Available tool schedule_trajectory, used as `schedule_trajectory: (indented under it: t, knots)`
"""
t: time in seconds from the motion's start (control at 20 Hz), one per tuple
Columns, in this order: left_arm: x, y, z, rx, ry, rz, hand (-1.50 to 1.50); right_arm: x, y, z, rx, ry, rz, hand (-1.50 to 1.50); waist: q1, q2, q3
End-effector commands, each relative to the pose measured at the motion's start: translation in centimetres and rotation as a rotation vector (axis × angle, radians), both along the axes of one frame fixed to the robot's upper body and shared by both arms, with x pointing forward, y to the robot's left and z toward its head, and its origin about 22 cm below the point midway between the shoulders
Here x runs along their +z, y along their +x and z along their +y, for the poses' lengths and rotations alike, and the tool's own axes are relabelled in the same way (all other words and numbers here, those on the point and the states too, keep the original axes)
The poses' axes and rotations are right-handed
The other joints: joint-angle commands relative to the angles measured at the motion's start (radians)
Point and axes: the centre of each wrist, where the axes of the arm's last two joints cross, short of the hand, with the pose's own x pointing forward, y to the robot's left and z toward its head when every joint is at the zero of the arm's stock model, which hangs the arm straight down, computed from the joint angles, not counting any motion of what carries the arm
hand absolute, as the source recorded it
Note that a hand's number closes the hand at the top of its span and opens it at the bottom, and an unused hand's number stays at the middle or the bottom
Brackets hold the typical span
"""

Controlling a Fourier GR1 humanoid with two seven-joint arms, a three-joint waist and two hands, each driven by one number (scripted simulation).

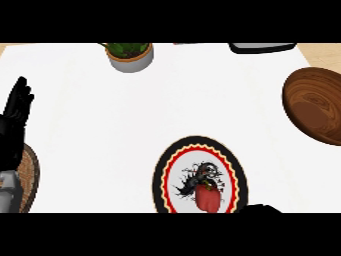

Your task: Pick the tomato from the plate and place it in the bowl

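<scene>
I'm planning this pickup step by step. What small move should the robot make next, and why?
Probably move the right robot hand left, over the tomato. The tomato lies ungrasped on the plate, near its lower edge. Only a bit of that hand shows, just past the plate's lower right rim and apart from the tomato. The bowl sits further right.

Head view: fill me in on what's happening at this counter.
The job is to move the tomato from the plate into the wooden bowl, and the pick has not happened yet. The tomato lies on the plate near the lower edge, and the bowl sits empty at the right. The left hand rests open at the left edge, fingers up. Only a sliver of the right hand shows at the lower edge, just right of the plate.
</scene>
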Motion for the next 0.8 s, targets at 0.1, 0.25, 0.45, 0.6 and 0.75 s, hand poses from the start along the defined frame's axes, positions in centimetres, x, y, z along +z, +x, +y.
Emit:
schedule_trajectory:
  t: [0.1,0.25,0.45,0.6,0.75]
  knots:
    - [0.0,0.0,0.9,-0.005,0.0,0.001,0.0,6.6,-4.8,-3.8,-0.216,0.16,-0.1,1.5,0.007,0.015,0.001]
    - [0.9,0.2,-1.5,-0.027,-0.002,-0.013,0.0,10.1,-6.8,-5.7,-0.342,0.127,-0.16,1.5,0.034,0.017,0.004]
    - [0.6,0.9,-2.2,-0.08,-0.005,-0.027,0.0,13.7,-7.2,-7.9,-0.489,0.19,-0.173,1.5,0.082,0.028,0.004]
    - [0.5,2.3,-3.6,-0.103,0.001,-0.031,0.0,14.6,-6.1,-10.0,-0.539,0.257,-0.166,1.5,0.102,0.032,0.005]
    - [2.0,2.2,-2.0,-0.117,-0.017,-0.025,0.0,14.5,-4.7,-11.9,-0.625,0.314,-0.162,1.5,0.116,0.031,0.005]
